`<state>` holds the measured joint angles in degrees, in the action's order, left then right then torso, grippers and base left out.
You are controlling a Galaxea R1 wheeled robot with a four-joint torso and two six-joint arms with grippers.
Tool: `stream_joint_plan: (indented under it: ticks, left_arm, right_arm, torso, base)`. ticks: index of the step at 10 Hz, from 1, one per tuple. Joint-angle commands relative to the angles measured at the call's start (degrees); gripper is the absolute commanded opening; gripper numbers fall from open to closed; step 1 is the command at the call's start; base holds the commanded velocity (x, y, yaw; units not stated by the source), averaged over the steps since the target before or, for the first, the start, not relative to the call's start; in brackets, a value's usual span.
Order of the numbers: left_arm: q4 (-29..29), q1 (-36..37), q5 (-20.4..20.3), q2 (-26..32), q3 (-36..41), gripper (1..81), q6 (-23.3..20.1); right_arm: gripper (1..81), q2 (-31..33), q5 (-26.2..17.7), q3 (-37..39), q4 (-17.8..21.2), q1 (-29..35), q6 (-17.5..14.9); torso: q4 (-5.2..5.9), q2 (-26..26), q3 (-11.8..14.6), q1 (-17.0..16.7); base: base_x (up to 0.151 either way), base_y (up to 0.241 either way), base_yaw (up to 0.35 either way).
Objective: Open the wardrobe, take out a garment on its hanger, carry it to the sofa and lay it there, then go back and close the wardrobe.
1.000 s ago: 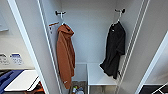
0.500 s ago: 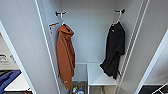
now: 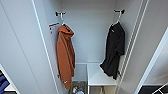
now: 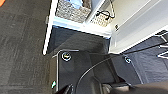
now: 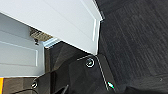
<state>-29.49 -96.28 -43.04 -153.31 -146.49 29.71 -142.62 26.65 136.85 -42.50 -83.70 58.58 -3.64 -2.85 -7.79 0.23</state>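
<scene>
The white wardrobe [image 3: 90, 32] stands open in the head view, both doors swung wide. Inside on the right, the black garment [image 3: 114, 51] hangs limp on its white hanger [image 3: 117, 18] from a dark hook. Its lower edge drapes near a white shelf [image 3: 98, 75]. In the left wrist view the wardrobe's base [image 4: 75, 25] and an open door [image 4: 48, 27] show above dark carpet. In the right wrist view an open white door [image 5: 62, 22] crosses over the carpet.
A rust-orange hooded garment [image 3: 65, 55] hangs at the wardrobe's left on its own hanger. Woven baskets [image 4: 72, 11] with items sit at the wardrobe's bottom. Dark grey carpet [image 5: 132, 37] covers the floor. Something blue [image 3: 3, 83] shows at the far left.
The head camera has moved no closer to the wardrobe; both hanging garments look about the same size now. Nothing inside has shifted.
</scene>
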Motion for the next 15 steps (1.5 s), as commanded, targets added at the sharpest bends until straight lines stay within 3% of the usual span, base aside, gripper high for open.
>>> stream_joint_plan:
  ticks: [1, 5, 8, 10, 12, 15]
  left_arm:
    - [-2.94, -1.42, 7.96, -6.65, -9.25, 81.1, 5.45]
    - [-3.29, 0.08, 14.30, -10.79, -11.10, 81.1, 4.74]
    - [-5.22, 0.87, 17.28, -13.34, -11.18, 81.1, 4.48]
    - [-5.93, 1.83, 22.03, -15.27, -11.18, 81.1, 3.08]
    - [-6.02, 2.28, 22.92, -16.33, -11.18, 81.1, 2.28]
    - [-6.37, 2.28, 22.92, -16.42, -11.18, 81.1, 2.28]
  right_arm:
    - [81.1, -13.14, -4.67, 17.80, -6.19, -4.85, 1.81]
    - [81.1, -22.11, -9.58, 24.42, -9.01, -5.74, 1.10]
    - [81.1, -28.45, -18.55, 24.42, -8.92, -5.91, 0.58]
    - [81.1, -29.33, -18.91, 24.24, -8.92, -5.91, -0.21]
    - [81.1, -29.94, -21.19, 24.15, -8.92, -5.82, -0.39]
    - [81.1, -29.94, -21.20, 24.15, -8.83, -5.56, -0.30]
  torso:
    - [0.00, 0.00, 0.00, 0.00]
    - [0.00, -0.02, 0.02, -0.07]
    - [0.00, -0.05, 0.04, -0.09]
    - [0.00, -0.07, 0.06, -0.11]
    - [0.00, -0.07, 0.06, -0.13]
    - [0.00, -0.07, 0.06, -0.13]
  base:
    - [0.000, 0.000, 0.000]
    - [0.000, 0.000, 0.000]
    - [0.000, 0.000, 0.000]
    - [0.000, 0.000, 0.000]
    - [0.000, 0.000, 0.000]
    - [-0.021, 0.000, 0.000]
